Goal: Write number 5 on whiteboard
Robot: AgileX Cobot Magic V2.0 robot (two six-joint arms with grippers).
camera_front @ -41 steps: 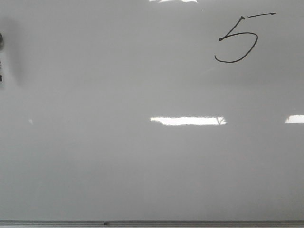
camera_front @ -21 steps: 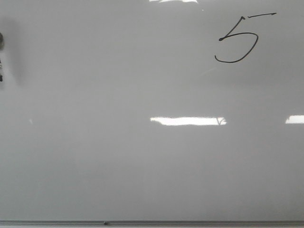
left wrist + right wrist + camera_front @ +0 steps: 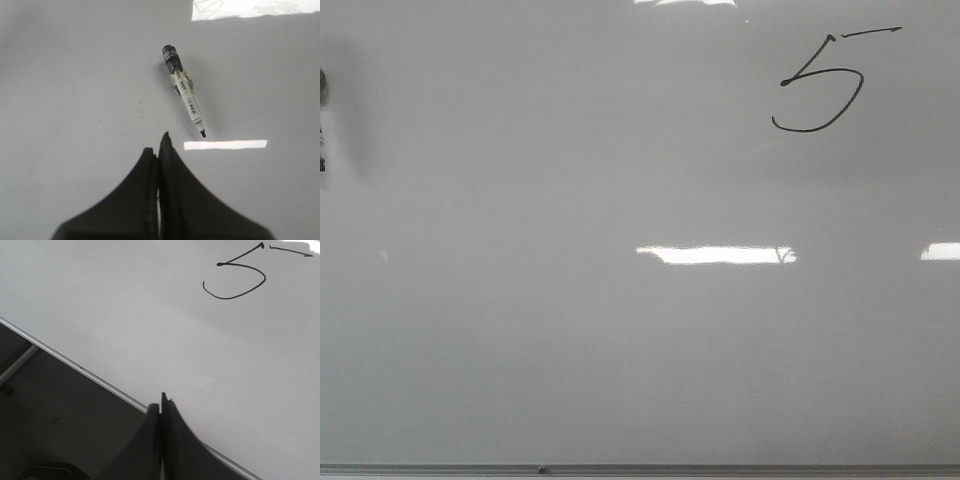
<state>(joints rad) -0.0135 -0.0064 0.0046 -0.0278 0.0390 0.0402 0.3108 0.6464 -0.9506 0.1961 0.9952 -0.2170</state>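
Nothing has budged over the last second, front view looks identical. Whiteboard (image 3: 570, 330) fills the whole shot, frame edge along 6 o'clock. Left gripper (image 3: 159, 145) has its fingers pressed together, holding nothing, and so does the right gripper (image 3: 162, 402). Uncapped marker (image 3: 184, 92) lies loose on the board just beyond the left fingertips. Number 5 (image 3: 825, 85) sits up around 1 o'clock, top bar slightly detached.
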